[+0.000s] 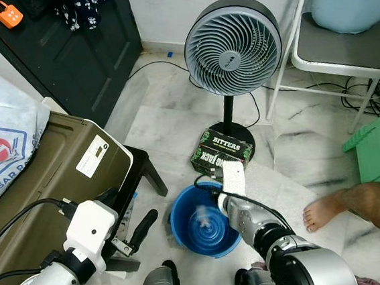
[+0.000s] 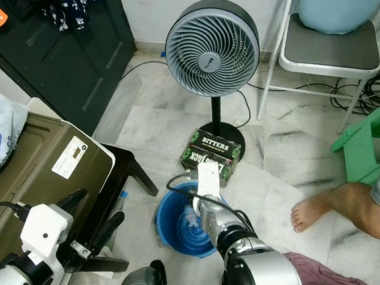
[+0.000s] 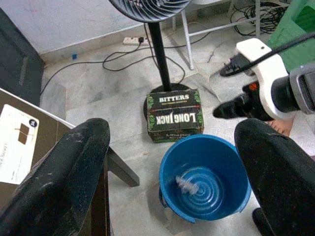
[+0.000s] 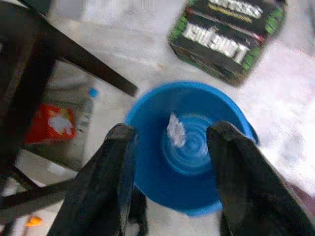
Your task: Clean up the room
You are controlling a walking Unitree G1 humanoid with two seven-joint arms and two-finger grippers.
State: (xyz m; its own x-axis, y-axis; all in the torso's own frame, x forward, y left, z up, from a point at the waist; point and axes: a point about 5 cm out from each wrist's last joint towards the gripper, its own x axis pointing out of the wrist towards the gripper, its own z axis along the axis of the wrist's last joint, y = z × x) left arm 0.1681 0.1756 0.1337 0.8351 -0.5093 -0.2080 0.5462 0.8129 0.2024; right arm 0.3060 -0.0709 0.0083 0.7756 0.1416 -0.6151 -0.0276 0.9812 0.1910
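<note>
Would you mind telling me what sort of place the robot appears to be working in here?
Probably a lived-in room of a home: a standing fan on a marble-look floor, a folding chair and a blue bucket.

Round blue bucket (image 1: 206,245) upright on pale floor, small whitish scrap (image 4: 175,130), perhaps crumpled paper, falling into it

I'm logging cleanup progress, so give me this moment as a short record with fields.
bucket: blue bucket on the floor, in front of the fan
contents: a small whitish scrap still falling in
right gripper: open, above the bucket, holding nothing
left gripper: open, beside the bucket, holding nothing
nearby: green and black box at the fan's base; a person's bare foot
</note>
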